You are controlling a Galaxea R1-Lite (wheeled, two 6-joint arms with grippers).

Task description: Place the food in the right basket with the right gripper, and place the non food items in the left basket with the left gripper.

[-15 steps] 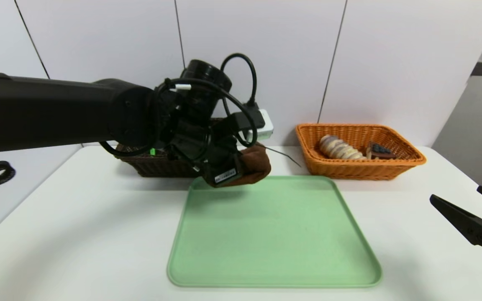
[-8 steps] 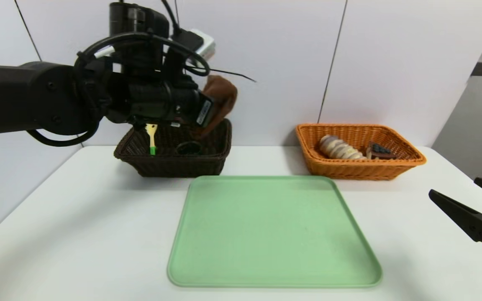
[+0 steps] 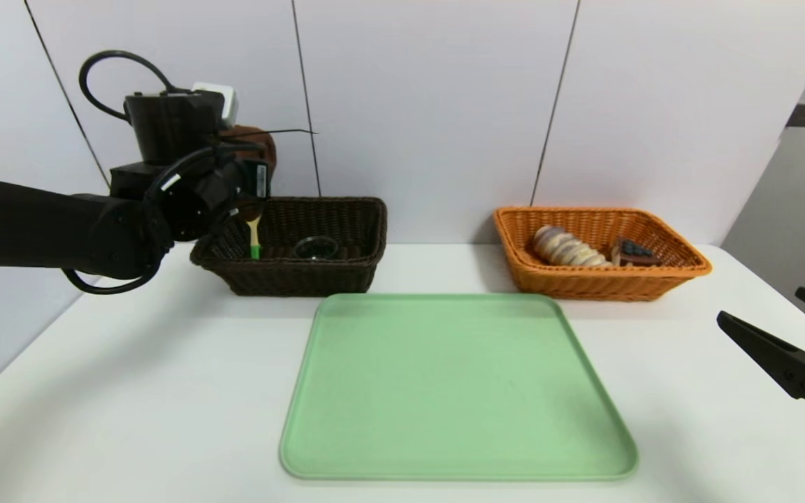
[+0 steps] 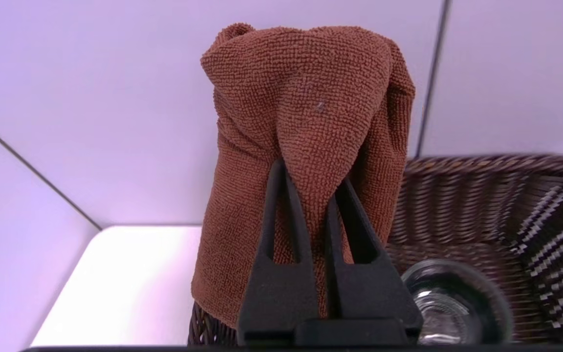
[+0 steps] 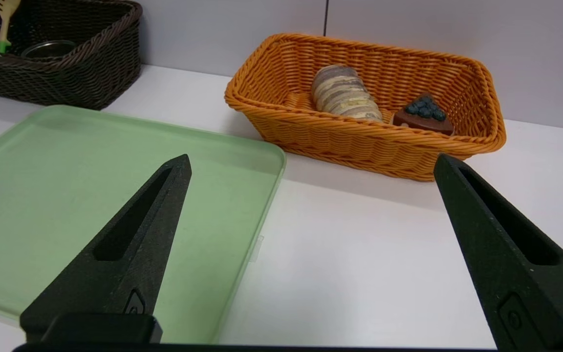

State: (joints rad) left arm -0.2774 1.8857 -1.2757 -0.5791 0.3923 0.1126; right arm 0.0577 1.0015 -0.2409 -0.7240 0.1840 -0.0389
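The left claw (image 4: 311, 195) is clamped on a brown cloth (image 4: 320, 98) above the dark basket (image 3: 298, 279). The green tray (image 3: 458, 384) sits on the desk (image 3: 130, 419) before the orange basket (image 3: 598, 286); the right claw (image 5: 313, 156) hangs apart, right of the tray.

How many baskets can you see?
2. The dark brown basket stands behind the green tray, toward the robot's left; the orange basket stands behind it toward the right.
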